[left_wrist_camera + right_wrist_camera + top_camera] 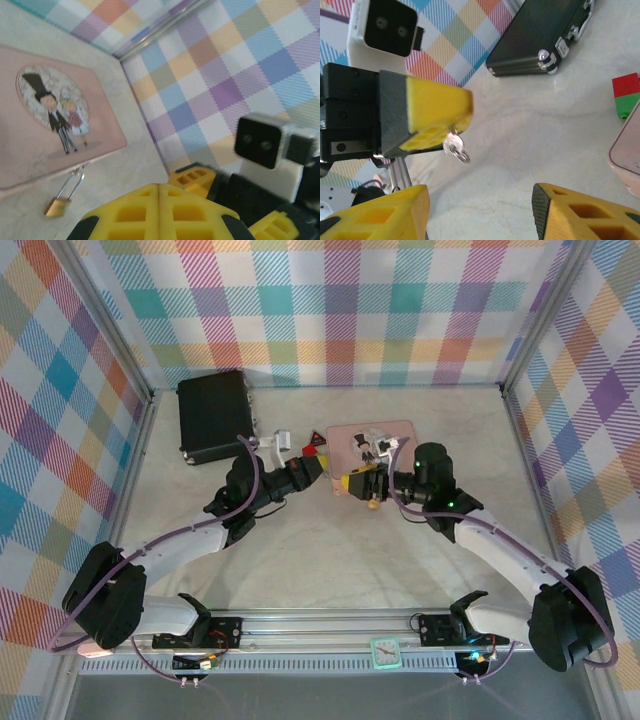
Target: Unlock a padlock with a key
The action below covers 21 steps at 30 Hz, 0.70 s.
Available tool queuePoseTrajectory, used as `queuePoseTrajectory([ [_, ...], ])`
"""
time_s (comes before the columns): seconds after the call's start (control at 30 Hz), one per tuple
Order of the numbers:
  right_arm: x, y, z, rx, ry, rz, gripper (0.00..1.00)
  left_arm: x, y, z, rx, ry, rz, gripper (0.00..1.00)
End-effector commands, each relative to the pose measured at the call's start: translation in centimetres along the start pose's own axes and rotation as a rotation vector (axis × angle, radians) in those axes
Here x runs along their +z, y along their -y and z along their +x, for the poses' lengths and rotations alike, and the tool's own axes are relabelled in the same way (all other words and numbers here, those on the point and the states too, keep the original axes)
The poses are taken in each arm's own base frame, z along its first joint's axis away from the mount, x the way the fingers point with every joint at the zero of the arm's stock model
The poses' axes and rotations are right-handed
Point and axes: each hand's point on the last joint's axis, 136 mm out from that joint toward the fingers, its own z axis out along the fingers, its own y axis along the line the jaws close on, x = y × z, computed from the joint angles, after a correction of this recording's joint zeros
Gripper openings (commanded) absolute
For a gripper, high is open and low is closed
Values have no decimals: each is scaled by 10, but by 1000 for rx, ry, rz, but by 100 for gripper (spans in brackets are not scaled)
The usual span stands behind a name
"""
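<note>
Your left gripper is clamped on the key; your right gripper gapes empty; the padlock hangs, apparently locked, from the pink box; inserting and turning remain.

We see a pale marbled table bearing a black case, a pink box, red and green blocks, and a padlock at the box's edge.

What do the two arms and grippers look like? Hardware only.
Both arms match: left arm and right arm have white link shells, black joint housings and a purple cable along each. Left gripper and right gripper carry yellow fingers with moulded pockets on black mounts. Each wrist has a white-and-black two-lens camera.
</note>
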Motion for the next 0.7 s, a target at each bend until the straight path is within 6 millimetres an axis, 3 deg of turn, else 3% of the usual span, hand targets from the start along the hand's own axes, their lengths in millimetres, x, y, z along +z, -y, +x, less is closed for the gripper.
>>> queuePoseTrajectory([
  [0.0, 1, -1, -12, 118, 116, -62, 59, -4, 15, -21, 63, 109, 63, 0],
  [0.37, 11, -16, -35, 185, 209, -233, 50, 1, 29, -8, 62, 101, 200, 0],
  [0.67, 25, -30, -33, 182, 191, -325, 43, 2, 31, -10, 58, 117, 209, 0],
])
